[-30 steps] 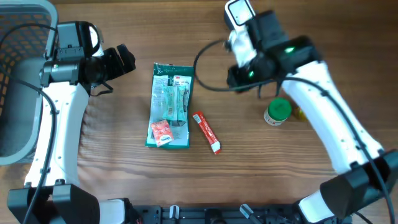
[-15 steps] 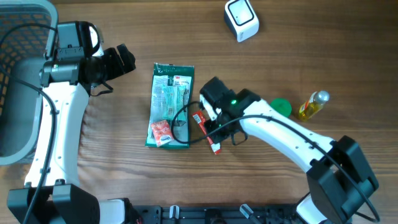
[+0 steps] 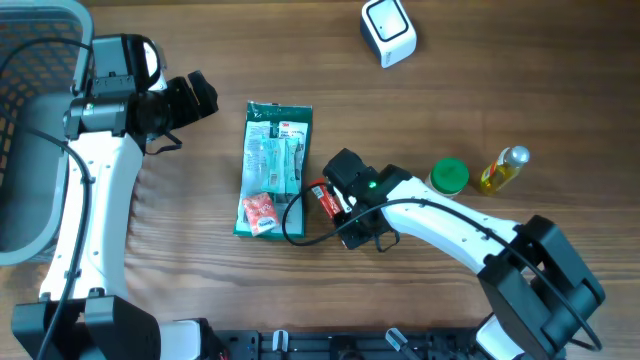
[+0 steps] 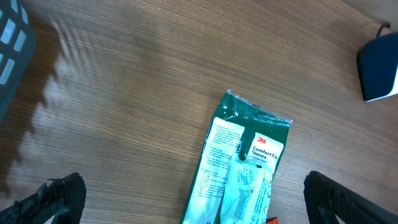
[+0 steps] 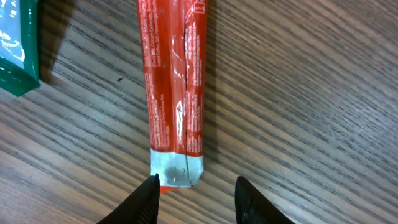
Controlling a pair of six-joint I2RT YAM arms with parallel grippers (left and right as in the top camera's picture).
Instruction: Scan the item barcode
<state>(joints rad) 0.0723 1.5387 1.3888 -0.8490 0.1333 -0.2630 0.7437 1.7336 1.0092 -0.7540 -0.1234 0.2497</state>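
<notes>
A red sachet [image 5: 173,81] with a silver end lies flat on the wooden table; in the overhead view only its upper end [image 3: 318,190] shows beside the arm. My right gripper [image 5: 196,186] hangs low over the sachet's silver end. Its jaws stand apart on either side of that end and hold nothing. From above, the right gripper [image 3: 352,232] sits just right of the green package [image 3: 274,168]. The white scanner [image 3: 387,30] stands at the back of the table. My left gripper [image 3: 195,100] is open above bare wood, up and left of the green package [image 4: 239,168].
A green-capped jar [image 3: 449,176] and a small yellow bottle [image 3: 503,168] stand just beyond the right arm. A grey basket [image 3: 30,120] fills the far left edge. The scanner's [image 4: 380,67] corner shows at the right of the left wrist view.
My right arm swung from the scanner at the back down to the red sachet, then settled slightly lower over it. The left arm has not moved.
</notes>
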